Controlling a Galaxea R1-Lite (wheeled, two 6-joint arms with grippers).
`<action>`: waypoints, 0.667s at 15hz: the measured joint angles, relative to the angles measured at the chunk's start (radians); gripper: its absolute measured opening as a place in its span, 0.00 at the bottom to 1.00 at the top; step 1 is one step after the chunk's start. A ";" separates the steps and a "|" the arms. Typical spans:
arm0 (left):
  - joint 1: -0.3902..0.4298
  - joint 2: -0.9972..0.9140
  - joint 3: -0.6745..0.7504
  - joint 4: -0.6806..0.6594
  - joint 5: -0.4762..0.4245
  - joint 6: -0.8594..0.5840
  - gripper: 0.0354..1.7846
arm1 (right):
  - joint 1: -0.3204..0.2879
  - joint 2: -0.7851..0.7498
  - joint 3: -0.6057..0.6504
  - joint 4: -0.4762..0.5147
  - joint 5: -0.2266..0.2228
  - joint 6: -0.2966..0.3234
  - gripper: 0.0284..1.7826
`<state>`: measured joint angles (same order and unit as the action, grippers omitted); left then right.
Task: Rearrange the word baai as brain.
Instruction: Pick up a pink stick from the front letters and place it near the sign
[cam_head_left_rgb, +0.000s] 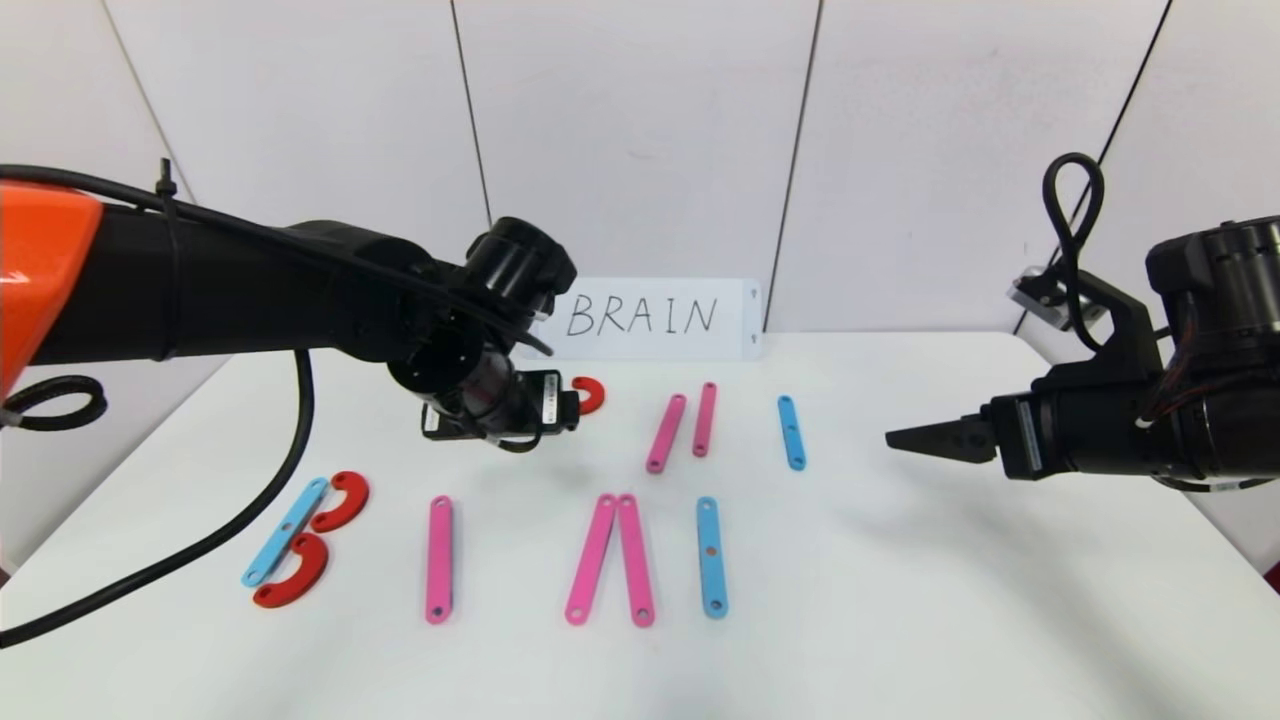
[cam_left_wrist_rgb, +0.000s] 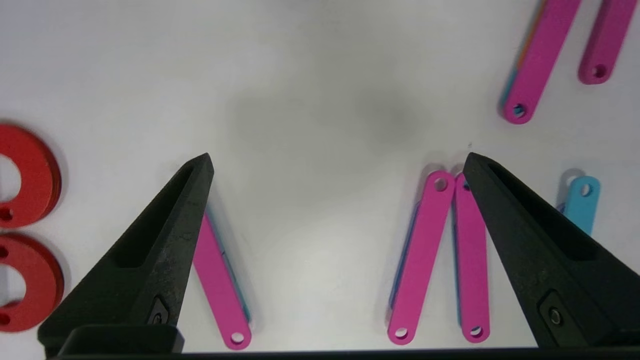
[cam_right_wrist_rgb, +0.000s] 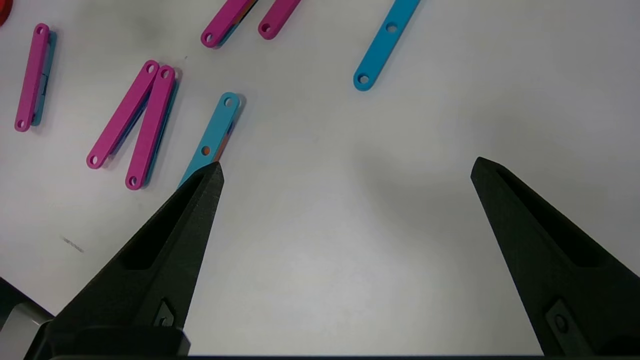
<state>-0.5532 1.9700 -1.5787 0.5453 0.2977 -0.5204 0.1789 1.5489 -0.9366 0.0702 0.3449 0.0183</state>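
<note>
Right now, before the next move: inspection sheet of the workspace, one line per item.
Surface: white table, pieces lying flat.
Job's things: front row has a B of a blue strip with two red half-rings, a lone pink strip, a pink strip pair meeting at the far ends, and a blue strip. Back row has two pink strips, a blue strip and a red half-ring.
Clutter: nothing seen.
Grippers: left tool open, above the front row; right tool open over bare table.
Cables: black cable hanging from the left arm.
Surroundings: BRAIN card against the white wall.
</note>
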 joint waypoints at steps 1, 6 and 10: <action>0.007 -0.017 0.036 0.000 0.006 -0.030 0.98 | 0.000 0.001 0.001 0.000 0.000 0.000 0.97; 0.025 -0.066 0.212 -0.016 0.050 -0.121 0.98 | 0.000 0.013 0.004 0.000 0.000 0.000 0.97; 0.033 -0.099 0.351 -0.093 0.050 -0.151 0.98 | 0.000 0.024 0.004 -0.001 -0.002 0.000 0.97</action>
<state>-0.5204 1.8713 -1.2272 0.4521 0.3481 -0.6711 0.1794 1.5726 -0.9328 0.0696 0.3426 0.0183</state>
